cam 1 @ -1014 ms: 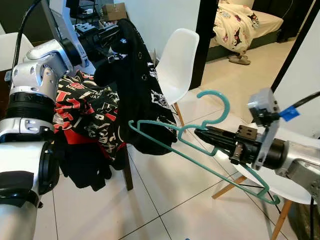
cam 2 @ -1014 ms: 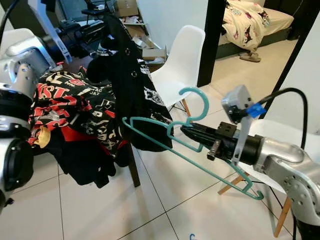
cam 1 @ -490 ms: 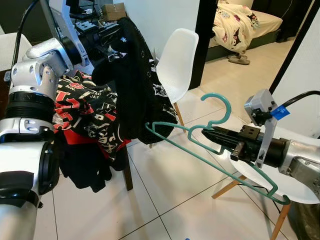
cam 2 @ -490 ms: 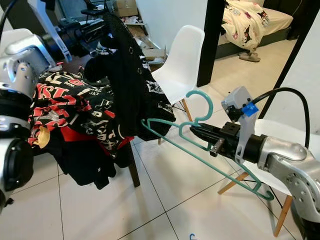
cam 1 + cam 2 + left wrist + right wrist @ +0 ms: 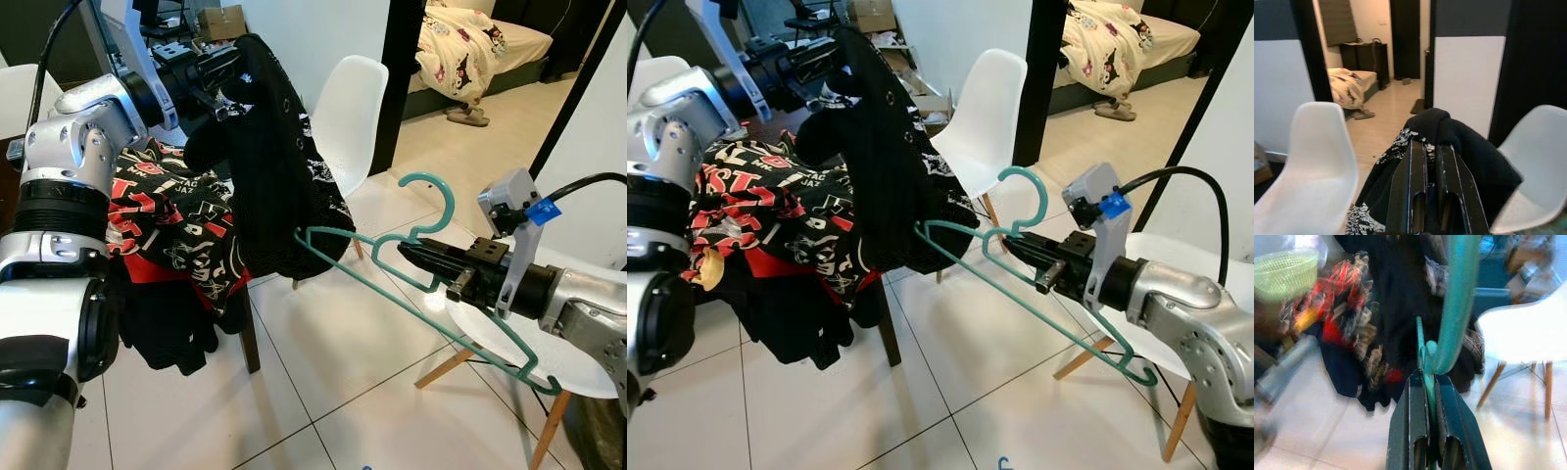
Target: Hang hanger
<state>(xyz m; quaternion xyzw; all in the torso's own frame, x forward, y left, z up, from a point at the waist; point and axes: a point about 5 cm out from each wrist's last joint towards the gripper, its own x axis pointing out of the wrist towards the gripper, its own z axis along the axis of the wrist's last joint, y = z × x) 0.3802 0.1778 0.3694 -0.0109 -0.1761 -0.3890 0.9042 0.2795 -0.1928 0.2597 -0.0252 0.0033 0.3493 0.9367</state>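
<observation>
So the right gripper [image 5: 411, 257] is clamped on the neck of the teal hanger [image 5: 411, 294] just under the hook, and over the last second it's swung the far arm of the hanger across a bit, with the tip still in front of the lower part of the black garment [image 5: 274, 186]; looks to me like it's lining up to thread the hanger inside. The left gripper [image 5: 1431, 161] is pinched shut on the top of that garment, holding it up ahead of the hanger. Writing-wise, the red-and-black printed cloth [image 5: 171, 220] heaped behind the garment has lettering that looks like "JAZZ", the rest is too small to read.
</observation>
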